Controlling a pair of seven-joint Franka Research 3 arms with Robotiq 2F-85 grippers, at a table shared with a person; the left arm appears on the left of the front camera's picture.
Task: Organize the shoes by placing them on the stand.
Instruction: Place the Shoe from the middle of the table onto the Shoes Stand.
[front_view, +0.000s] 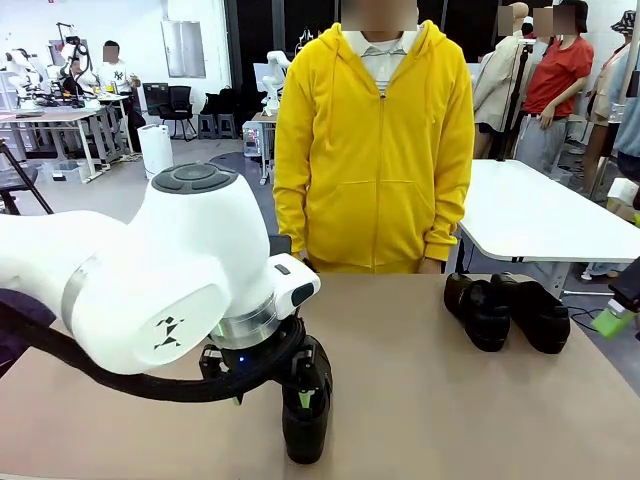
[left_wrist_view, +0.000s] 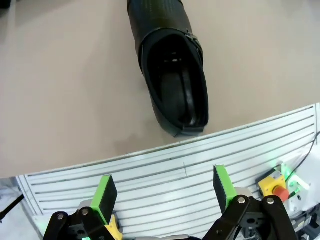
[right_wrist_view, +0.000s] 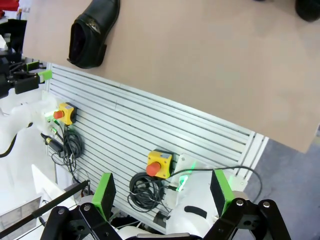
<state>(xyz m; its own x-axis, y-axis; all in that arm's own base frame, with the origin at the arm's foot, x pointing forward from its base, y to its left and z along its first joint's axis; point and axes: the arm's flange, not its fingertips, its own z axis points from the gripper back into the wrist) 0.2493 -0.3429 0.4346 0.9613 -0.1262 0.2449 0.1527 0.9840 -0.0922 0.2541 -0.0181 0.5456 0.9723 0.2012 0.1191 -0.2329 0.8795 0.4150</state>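
Note:
One black loafer (front_view: 305, 435) lies near the table's front edge, and the left wrist view shows its opening facing up (left_wrist_view: 172, 75). My left gripper (front_view: 300, 400) hangs open just on the near side of it, over the table's edge, with nothing between the green pads (left_wrist_view: 164, 190). Two more shoes (front_view: 478, 310) (front_view: 535, 312) sit side by side at the far right. My right gripper (front_view: 612, 320) is at the right edge, off the table and open (right_wrist_view: 161, 192). Its view shows the near loafer (right_wrist_view: 92, 35) far off. The stand is out of view.
A person in a yellow hoodie (front_view: 375, 150) stands at the far side, hands down. A ribbed aluminium panel (left_wrist_view: 175, 175) fronts the table, carrying yellow emergency-stop boxes (right_wrist_view: 159, 164) (right_wrist_view: 65, 114) and coiled cables (right_wrist_view: 142, 187). A white table (front_view: 540, 215) stands behind at the right.

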